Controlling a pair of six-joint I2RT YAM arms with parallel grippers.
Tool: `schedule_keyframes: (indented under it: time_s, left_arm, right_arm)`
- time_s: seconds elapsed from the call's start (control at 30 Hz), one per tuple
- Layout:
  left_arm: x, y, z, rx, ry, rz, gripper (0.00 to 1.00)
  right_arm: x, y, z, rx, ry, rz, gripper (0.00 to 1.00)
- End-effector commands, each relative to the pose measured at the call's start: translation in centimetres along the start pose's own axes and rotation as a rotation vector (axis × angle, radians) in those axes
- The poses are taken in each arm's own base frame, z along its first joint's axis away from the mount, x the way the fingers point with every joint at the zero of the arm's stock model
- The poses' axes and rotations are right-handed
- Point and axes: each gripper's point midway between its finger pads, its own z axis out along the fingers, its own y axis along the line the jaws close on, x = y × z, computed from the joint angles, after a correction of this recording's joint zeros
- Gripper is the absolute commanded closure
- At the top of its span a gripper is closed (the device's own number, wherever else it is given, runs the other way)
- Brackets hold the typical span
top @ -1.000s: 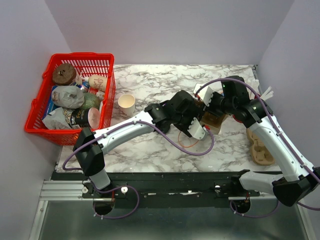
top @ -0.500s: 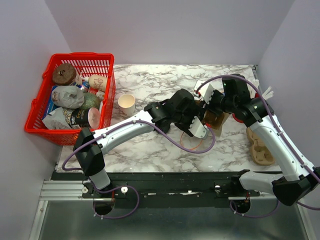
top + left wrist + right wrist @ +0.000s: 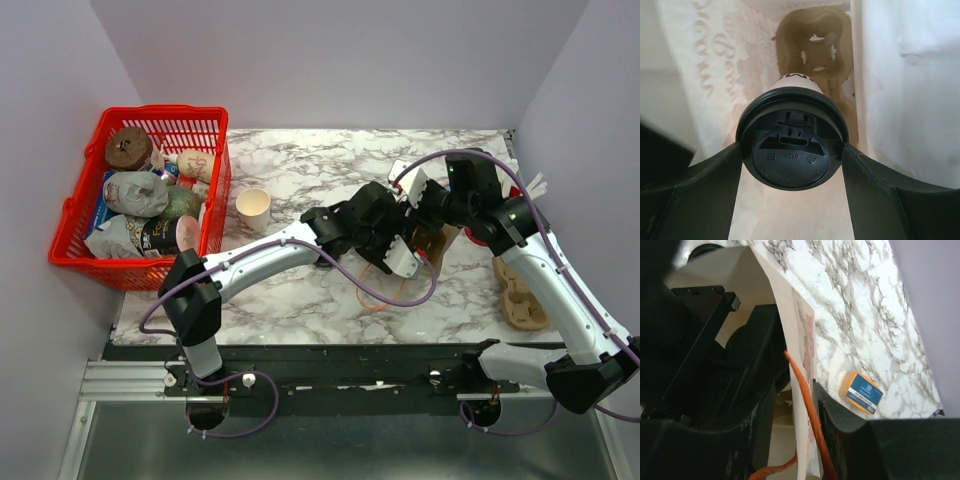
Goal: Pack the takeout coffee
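Note:
The takeout coffee, a whitish cup with a round black lid, is clamped at the lid between the fingers of my left gripper. It hangs inside the paper bag, above a tan pulp cup carrier at the bag's bottom. From above, the left gripper reaches into the bag and the cup is hidden. My right gripper is shut on the bag's wall and its orange handle, holding the mouth up. In the top view the right gripper sits at the bag's far rim.
A red basket full of wrapped items stands at the left. A tan paper cup stands beside it. A second pulp carrier lies at the right edge. A small orange and blue packet lies on the marble beyond the bag.
My left arm has pushed a little to the right, carrying its gripper further into the bag. The right arm holds its place on the bag.

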Motion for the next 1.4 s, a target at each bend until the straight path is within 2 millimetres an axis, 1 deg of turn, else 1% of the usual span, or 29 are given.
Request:
schedule_keyframes:
  time_s: [0.0,0.13,0.3,0.33,0.43,0.57,0.63,0.77,0.8,0.87,0.9,1.07,1.2,1.37]
  left_arm:
    - [-0.1,1.5,0.2,-0.048,0.001,0.010,1.00]
    - [0.8,0.7,0.1,-0.031,0.046,0.006,1.00]
    - [2.1,0.7,-0.5,-0.040,0.124,0.015,1.00]
    - [2.4,0.1,-0.5,-0.014,0.137,0.018,1.00]
    - [3.0,-0.3,-0.6,0.009,0.171,0.033,1.00]
    - [3.6,-0.4,-0.4,0.020,0.203,0.048,1.00]
    - [3.7,-0.6,-0.1,0.032,0.208,0.050,1.00]
    - [3.6,-0.9,0.5,0.052,0.195,0.044,1.00]
    - [3.7,-0.9,0.8,0.054,0.191,0.038,1.00]
    - [3.7,-1.0,1.0,0.058,0.187,0.036,1.00]
    - [3.5,-0.9,1.2,0.058,0.181,0.034,1.00]
    - [3.7,-0.6,1.9,0.049,0.180,0.037,1.00]
    - [3.8,-0.8,2.4,0.058,0.173,0.023,1.00]
    - [3.3,-0.8,2.7,0.060,0.140,0.021,1.00]
  right_arm:
    - [-0.6,1.6,-0.5,-0.052,-0.037,0.003,0.99]
    - [-0.1,1.5,-0.7,-0.024,-0.033,0.007,0.99]
    - [0.2,0.5,-0.9,0.046,-0.022,0.030,0.99]
    - [-0.1,0.1,-1.1,0.064,-0.031,0.033,0.99]
    - [-0.5,-0.1,-1.1,0.070,-0.042,0.062,0.99]
    - [-0.6,0.4,-0.7,0.052,-0.046,0.097,0.99]
    - [-0.6,0.6,-0.5,0.042,-0.051,0.111,0.99]
    - [-1.2,0.2,-0.2,0.048,-0.065,0.144,0.99]
    - [-1.8,0.1,-0.3,0.046,-0.081,0.148,0.99]
    - [-2.1,-0.1,0.0,0.039,-0.084,0.154,0.99]
    - [-2.7,-0.2,-0.1,0.033,-0.100,0.158,0.99]
    - [-3.6,0.4,0.0,-0.028,-0.123,0.157,0.99]
    - [-4.2,2.2,-0.2,-0.122,-0.154,0.156,0.99]
    - [-4.0,3.1,-0.3,-0.158,-0.156,0.160,0.99]
